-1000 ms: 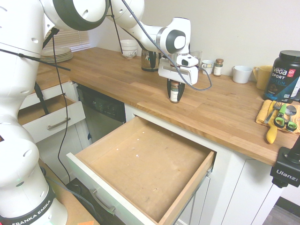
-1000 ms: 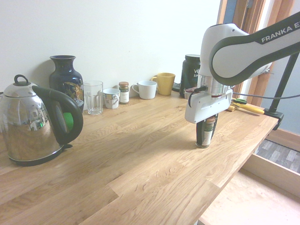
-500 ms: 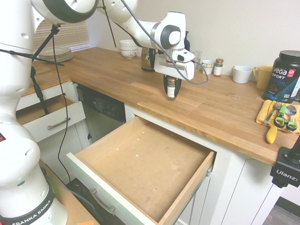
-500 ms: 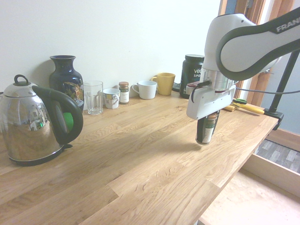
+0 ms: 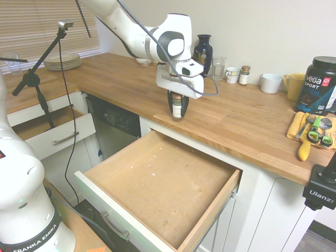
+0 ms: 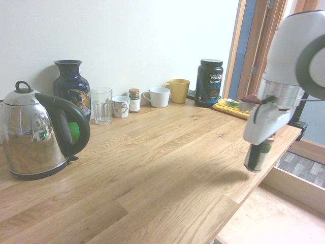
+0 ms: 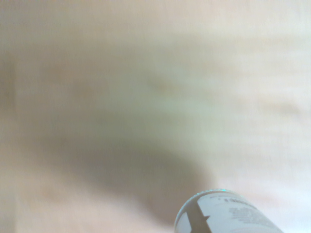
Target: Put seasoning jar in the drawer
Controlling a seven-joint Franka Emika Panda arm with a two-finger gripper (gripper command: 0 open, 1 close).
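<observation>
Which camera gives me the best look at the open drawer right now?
The first exterior view: the drawer shows whole, pulled out, its wooden bottom bare. The second exterior view catches only a corner of it. The wrist view shows blurred wood and the seasoning jar, no drawer.

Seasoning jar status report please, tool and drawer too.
Tool shut on seasoning jar, jar clear of the counter, near its front edge. Drawer open below, not yet reached. Nothing in the way.
</observation>
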